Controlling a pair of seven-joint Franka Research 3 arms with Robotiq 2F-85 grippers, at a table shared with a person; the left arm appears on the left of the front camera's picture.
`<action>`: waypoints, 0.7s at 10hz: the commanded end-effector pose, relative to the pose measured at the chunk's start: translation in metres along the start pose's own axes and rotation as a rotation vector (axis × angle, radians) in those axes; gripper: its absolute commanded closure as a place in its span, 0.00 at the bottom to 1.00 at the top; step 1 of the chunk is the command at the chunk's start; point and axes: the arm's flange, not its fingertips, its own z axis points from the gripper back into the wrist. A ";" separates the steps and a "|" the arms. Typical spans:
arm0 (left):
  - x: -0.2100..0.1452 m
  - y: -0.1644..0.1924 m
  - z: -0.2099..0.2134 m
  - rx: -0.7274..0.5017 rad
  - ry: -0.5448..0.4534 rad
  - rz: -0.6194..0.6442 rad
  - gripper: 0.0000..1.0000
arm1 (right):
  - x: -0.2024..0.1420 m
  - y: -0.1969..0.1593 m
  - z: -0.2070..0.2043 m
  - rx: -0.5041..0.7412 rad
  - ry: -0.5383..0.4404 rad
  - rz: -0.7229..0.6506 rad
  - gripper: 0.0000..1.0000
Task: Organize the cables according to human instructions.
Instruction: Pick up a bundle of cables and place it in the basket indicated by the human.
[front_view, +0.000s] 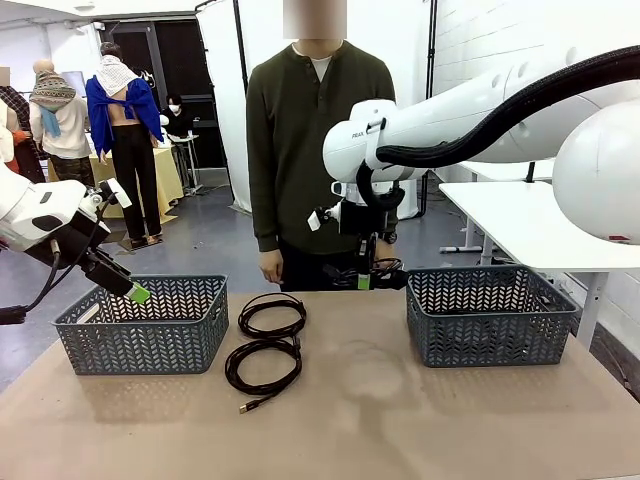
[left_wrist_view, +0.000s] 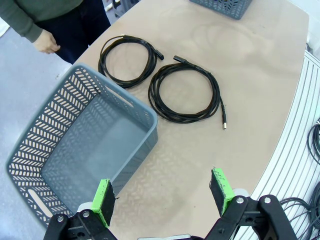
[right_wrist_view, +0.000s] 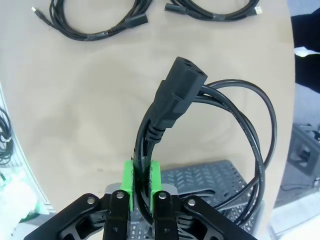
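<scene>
Two black cable coils lie on the table between the baskets, a farther coil (front_view: 243, 318) (left_wrist_view: 125, 82) and a nearer coil (front_view: 262, 390) (left_wrist_view: 182, 118). My right gripper (front_view: 365, 278) (right_wrist_view: 141, 182) is shut on a third black cable (front_view: 388, 270) (right_wrist_view: 175, 95) with a thick plug, held above the near-left corner of the right basket (front_view: 490, 330) (right_wrist_view: 215, 180). At the left basket's (front_view: 145, 340) (left_wrist_view: 85, 145) near-left rim, my left gripper (front_view: 132, 291) (left_wrist_view: 162, 192) hovers open with nothing between its fingers. The human (front_view: 320, 150) stands at the far side, arms down, one hand (left_wrist_view: 47, 42) by the table edge.
Both grey baskets are lattice-walled; the left one looks bare inside. A white table (front_view: 540, 220) stands behind the right basket. More black cables (left_wrist_view: 312, 145) lie coiled beside the table. Bare tabletop (front_view: 400, 420) stretches across the near half.
</scene>
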 end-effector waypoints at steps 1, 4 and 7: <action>-0.001 0.003 -0.001 -0.006 -0.012 0.010 0.00 | -0.007 0.001 0.009 -0.006 -0.001 0.017 1.00; -0.001 0.003 -0.001 -0.006 -0.012 0.010 0.00 | -0.043 0.007 0.048 -0.006 -0.021 0.089 1.00; -0.001 0.003 -0.001 -0.006 -0.012 0.010 0.00 | -0.097 0.011 0.068 -0.023 -0.028 0.136 1.00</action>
